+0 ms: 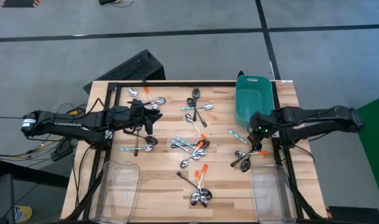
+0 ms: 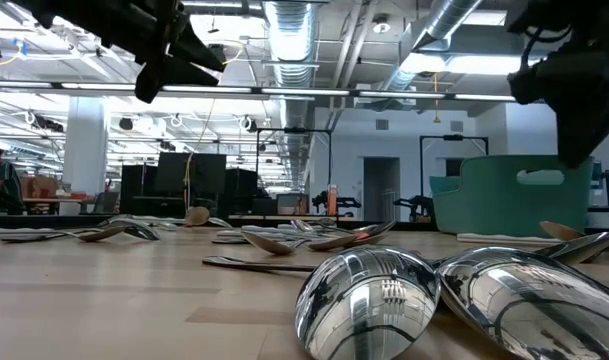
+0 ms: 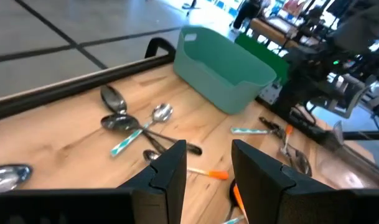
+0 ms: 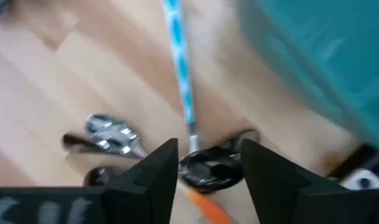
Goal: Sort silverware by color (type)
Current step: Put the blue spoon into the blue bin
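Observation:
The silverware, small spoons with orange, light blue or plain dark handles, lies scattered over the wooden table (image 1: 177,186). My left gripper (image 3: 209,163) hangs open above the table's left half (image 1: 150,121), with nothing between its fingers. My right gripper (image 4: 205,167) hangs open near the teal tub (image 1: 252,96), at the table's right side (image 1: 256,138). Below it lies a blue-handled spoon (image 4: 180,68), whose bowl (image 4: 205,171) shows between the two fingers. I see no touch there.
Two clear bins stand at the near edge, one left (image 1: 117,190) and one right (image 1: 270,193). Spoon clusters lie at the far left (image 1: 145,99), far middle (image 1: 198,109), centre (image 1: 192,149) and near middle (image 1: 200,186). A dark frame (image 1: 177,83) borders the table.

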You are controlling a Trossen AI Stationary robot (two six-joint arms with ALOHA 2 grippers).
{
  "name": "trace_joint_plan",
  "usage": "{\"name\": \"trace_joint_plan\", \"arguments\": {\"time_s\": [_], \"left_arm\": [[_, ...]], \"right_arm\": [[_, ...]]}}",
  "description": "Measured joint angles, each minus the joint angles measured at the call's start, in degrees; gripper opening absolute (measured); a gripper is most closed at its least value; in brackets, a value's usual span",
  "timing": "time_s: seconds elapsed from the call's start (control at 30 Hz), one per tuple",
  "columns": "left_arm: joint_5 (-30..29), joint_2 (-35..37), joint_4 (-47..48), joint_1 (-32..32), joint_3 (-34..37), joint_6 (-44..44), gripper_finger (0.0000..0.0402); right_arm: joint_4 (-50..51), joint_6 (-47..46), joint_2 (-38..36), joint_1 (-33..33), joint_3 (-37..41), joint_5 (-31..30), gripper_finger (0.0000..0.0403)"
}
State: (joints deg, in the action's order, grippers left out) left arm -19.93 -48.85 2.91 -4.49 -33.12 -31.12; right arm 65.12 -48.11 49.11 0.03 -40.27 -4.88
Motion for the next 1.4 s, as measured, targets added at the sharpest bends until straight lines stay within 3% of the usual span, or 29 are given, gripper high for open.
{"name": "trace_joint_plan", "arguments": {"time_s": [0.2, 0.33, 0.63, 0.97, 1.17, 1.4], "left_arm": [[0.11, 0.14, 0.22, 0.00, 0.00, -0.02, 0.0115], [-0.22, 0.14, 0.76, 0.00, 0.00, 0.66, 0.0115], [-0.33, 0.12, 0.73, -0.38, 0.00, 3.44, 0.0114], [1.46, 0.12, 2.44, -0.37, 0.00, 0.79, 0.0114], [3.15, 0.12, 3.97, 0.17, 0.00, -0.33, 0.0114], [3.17, 0.12, 4.30, 0.96, 0.00, -1.48, 0.0114]], "right_arm": [[-2.49, -8.23, 4.53, 11.66, -0.07, -3.84, 0.0200], [-5.21, -8.20, 11.11, 14.24, -0.04, -5.75, 0.0190], [-11.80, -1.26, 23.87, 8.71, -0.04, -5.67, 0.0183], [-15.49, 9.74, 29.20, -0.72, 0.40, -2.65, 0.0183], [-17.36, 13.08, 31.87, -2.86, 1.61, -0.31, 0.0182], [-19.52, 13.70, 34.47, -2.70, 2.10, 0.95, 0.0134]]}}
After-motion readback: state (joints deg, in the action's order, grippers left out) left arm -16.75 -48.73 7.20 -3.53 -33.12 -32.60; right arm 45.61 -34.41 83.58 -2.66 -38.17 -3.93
